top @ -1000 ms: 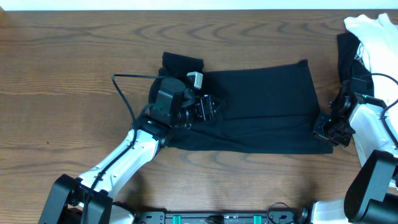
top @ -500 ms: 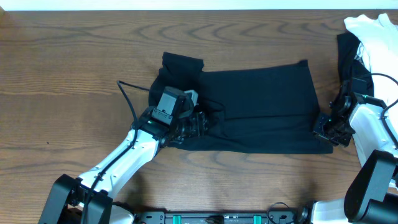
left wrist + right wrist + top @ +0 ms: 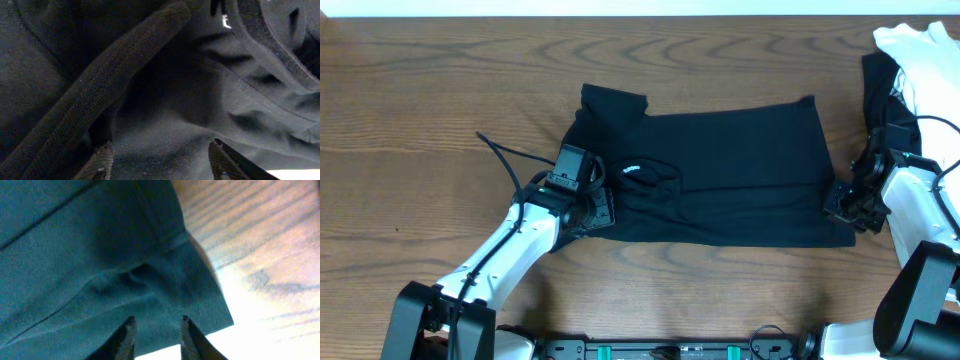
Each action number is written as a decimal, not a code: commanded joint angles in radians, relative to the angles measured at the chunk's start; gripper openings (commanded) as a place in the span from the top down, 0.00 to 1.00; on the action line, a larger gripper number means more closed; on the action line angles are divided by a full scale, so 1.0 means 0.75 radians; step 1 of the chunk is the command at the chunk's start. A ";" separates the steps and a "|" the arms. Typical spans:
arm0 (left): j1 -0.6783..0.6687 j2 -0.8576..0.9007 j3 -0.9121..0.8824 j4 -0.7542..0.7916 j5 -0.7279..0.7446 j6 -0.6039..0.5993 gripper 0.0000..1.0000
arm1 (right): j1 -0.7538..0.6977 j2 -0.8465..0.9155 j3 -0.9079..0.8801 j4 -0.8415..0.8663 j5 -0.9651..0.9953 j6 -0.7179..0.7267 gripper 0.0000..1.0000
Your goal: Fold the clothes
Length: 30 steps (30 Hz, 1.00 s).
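Observation:
A black T-shirt (image 3: 740, 170) lies spread across the middle of the wooden table (image 3: 420, 100), one sleeve (image 3: 612, 100) sticking out at its back left. A small white logo (image 3: 632, 168) shows among wrinkles near its left side. My left gripper (image 3: 600, 208) sits low over the shirt's front left edge. In the left wrist view its fingers stand wide open (image 3: 162, 162) over rumpled black cloth (image 3: 165, 100), holding nothing. My right gripper (image 3: 842, 207) is at the shirt's front right corner. Its fingers (image 3: 156, 335) stand a little apart over the hem corner (image 3: 200, 300), which lies flat.
A heap of white and black clothes (image 3: 910, 60) lies at the back right corner, close behind the right arm. The left arm's black cable (image 3: 505, 163) loops out over the table to the left of the shirt. Bare wood surrounds the shirt.
My left gripper has drawn back from the shirt's middle to its front left edge, sinking lower. The cloth there now lies wrinkled with the logo showing. The right arm has not moved.

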 commanded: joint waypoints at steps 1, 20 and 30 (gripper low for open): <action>0.006 0.002 -0.028 -0.011 -0.075 0.033 0.33 | 0.008 0.009 -0.002 0.024 0.002 0.005 0.71; 0.177 0.335 -0.076 -0.072 -0.169 0.050 0.22 | -0.049 0.009 -0.066 0.063 0.050 0.007 0.67; 0.406 0.331 -0.058 -0.070 -0.198 0.115 0.22 | -0.049 0.010 -0.069 0.027 0.049 0.031 0.66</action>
